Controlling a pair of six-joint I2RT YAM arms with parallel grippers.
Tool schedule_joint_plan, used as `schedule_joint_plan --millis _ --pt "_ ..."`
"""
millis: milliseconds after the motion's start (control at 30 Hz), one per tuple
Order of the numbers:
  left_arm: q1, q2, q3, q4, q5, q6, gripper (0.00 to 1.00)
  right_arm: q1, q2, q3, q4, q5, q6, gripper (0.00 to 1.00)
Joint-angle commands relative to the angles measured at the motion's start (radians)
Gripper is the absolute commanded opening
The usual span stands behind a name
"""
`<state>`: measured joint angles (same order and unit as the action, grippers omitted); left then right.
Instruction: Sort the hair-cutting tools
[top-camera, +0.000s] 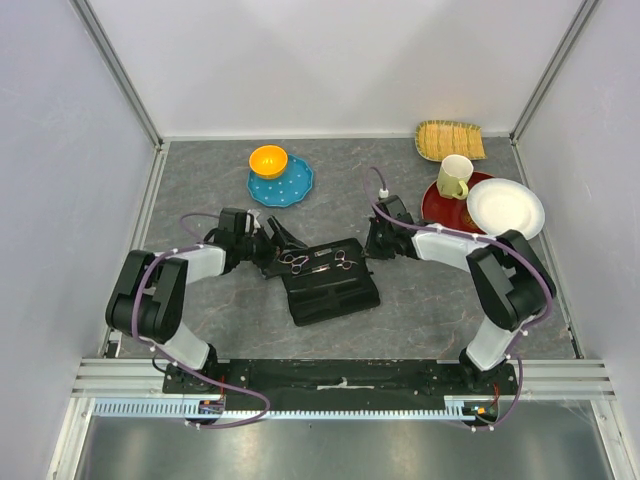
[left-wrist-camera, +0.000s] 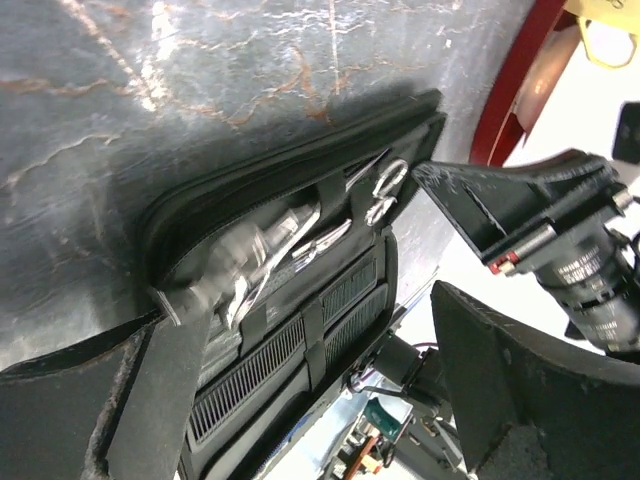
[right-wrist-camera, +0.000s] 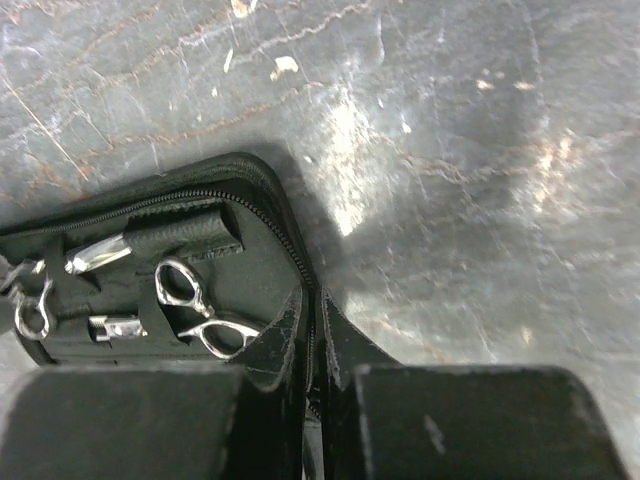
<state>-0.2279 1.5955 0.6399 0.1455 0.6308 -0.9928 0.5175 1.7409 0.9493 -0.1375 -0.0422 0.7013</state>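
A black zip case (top-camera: 330, 285) lies open in the middle of the table. Two silver scissors (top-camera: 295, 262) (top-camera: 343, 262) sit under straps in its upper half. In the left wrist view the scissors (left-wrist-camera: 375, 190) lie above one black comb (left-wrist-camera: 270, 350) strapped in the lower half. My left gripper (top-camera: 283, 250) stands wide open at the case's left end, and its fingers (left-wrist-camera: 150, 400) hold nothing. My right gripper (right-wrist-camera: 318, 325) is shut on the case's zip edge (right-wrist-camera: 300, 270) at the right end, beside one pair of scissors (right-wrist-camera: 195, 305).
An orange bowl (top-camera: 268, 160) rests on a blue plate (top-camera: 281, 182) at the back left. At the back right stand a red plate (top-camera: 447, 205) with a yellow mug (top-camera: 455, 176), a white plate (top-camera: 505, 208) and a woven tray (top-camera: 450, 140).
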Motion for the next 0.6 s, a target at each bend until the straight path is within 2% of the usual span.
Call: schedule_joint_plan --millis 0,233,333,433,467,533,567 --pt "-0.004 -0.035 0.081 -0.253 -0.077 0.062 0.96 0.003 -0.096 0.086 -0.140 0.137 -0.072 0.13" --pt "-0.010 -0.066 0.165 -0.386 -0.114 0.100 0.95 0.022 -0.116 0.157 -0.154 0.142 -0.103 0.24" --pt "-0.008 -0.103 0.164 -0.408 -0.157 0.126 0.87 0.068 -0.107 0.189 -0.142 0.105 -0.157 0.26" --pt "-0.010 -0.106 0.156 -0.415 -0.161 0.149 0.62 0.116 -0.066 0.223 -0.117 0.044 -0.197 0.25" --pt "-0.010 -0.105 0.152 -0.416 -0.161 0.157 0.52 0.133 -0.043 0.230 -0.108 0.013 -0.203 0.21" --pt "-0.011 -0.089 0.127 -0.403 -0.161 0.177 0.38 0.176 -0.018 0.252 -0.076 -0.028 -0.220 0.14" --pt "-0.011 -0.083 0.116 -0.367 -0.149 0.184 0.34 0.191 0.008 0.267 -0.065 -0.047 -0.224 0.11"
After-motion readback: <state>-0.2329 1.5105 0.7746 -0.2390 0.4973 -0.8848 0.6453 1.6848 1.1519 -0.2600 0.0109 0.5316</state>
